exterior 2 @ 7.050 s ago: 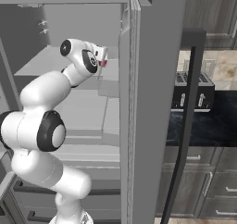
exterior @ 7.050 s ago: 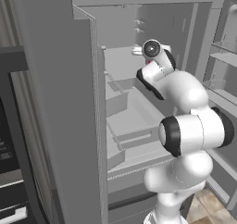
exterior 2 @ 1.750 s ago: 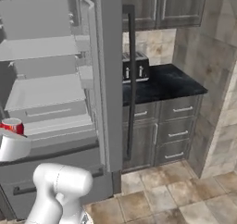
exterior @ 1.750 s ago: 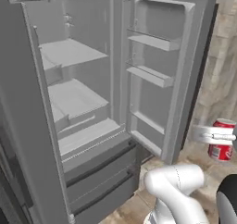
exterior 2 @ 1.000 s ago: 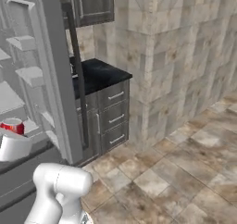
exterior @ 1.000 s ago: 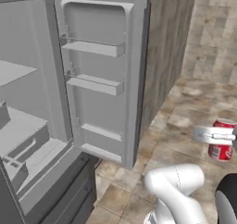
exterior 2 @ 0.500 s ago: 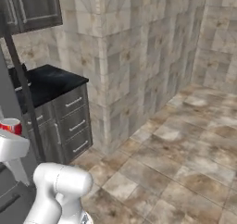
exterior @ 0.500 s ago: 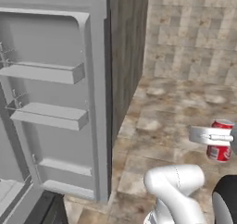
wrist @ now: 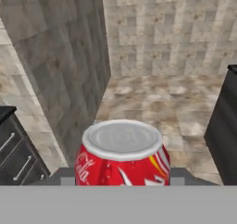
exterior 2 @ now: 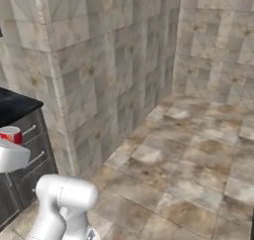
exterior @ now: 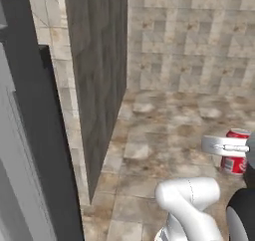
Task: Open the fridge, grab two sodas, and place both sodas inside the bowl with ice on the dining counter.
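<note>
A: Where is the red can right now?

B: In the hand view it sits at six o'clock, upright, its silver top facing the camera. In the left base view the same can shows at about four o'clock, near the right edge, with a pale part of the robot's hand across its upper half. In the right base view a bit of it peeks out at nine o'clock, above a white part of the arm.

A: And the end effector?

B: Closed on the can. It hangs above the tiled floor, touching nothing else.

A: What is around it?

B: A stone-tiled wall from ten to two o'clock in the right base view, with a dark cabinet with drawers at eight o'clock, topped by a black surface. In the left base view a tall dark grey panel stands at eleven o'clock.
</note>
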